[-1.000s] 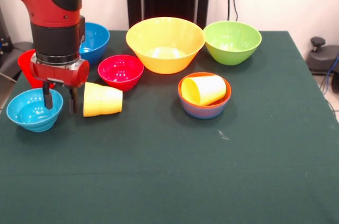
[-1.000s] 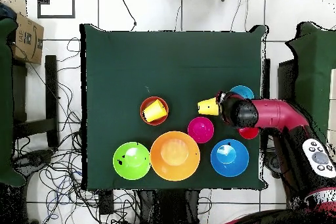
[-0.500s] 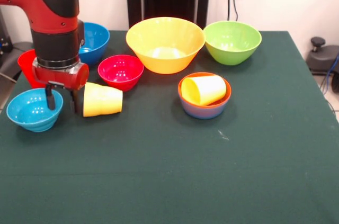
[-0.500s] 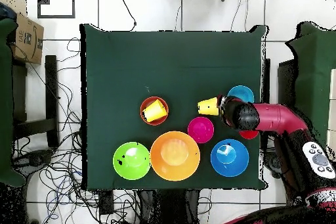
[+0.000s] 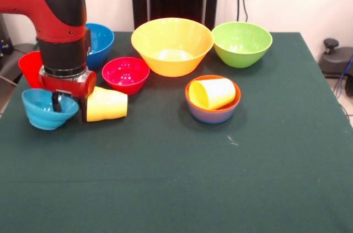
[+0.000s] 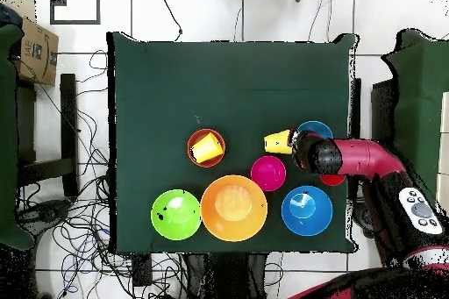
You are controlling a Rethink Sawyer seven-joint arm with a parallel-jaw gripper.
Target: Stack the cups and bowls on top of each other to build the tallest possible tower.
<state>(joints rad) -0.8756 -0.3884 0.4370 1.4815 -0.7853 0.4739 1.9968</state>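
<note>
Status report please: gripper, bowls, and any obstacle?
Gripper open at light-blue bowl, bowl tilted. Yellow cup on its side right beside it. No tower yet.

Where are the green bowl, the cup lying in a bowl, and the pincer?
Green bowl (image 5: 241,43), front view, inner wall.
Cup (image 5: 212,93), front view, its side.
Pincer (image 5: 70,106), front view, between its tips.

Bright even indoor light, soft shadows under bowls (image 5: 172,45), glossy highlights on plastic, sharp focus

Table (image 5: 220,178) dark green. Bowls: big one (image 5: 172,44) yellow-orange, lime green (image 5: 241,42), crimson (image 5: 126,74), light-blue (image 5: 43,108). Lying cup (image 5: 107,103) yellow. Arm (image 5: 58,18) red, black.
</note>
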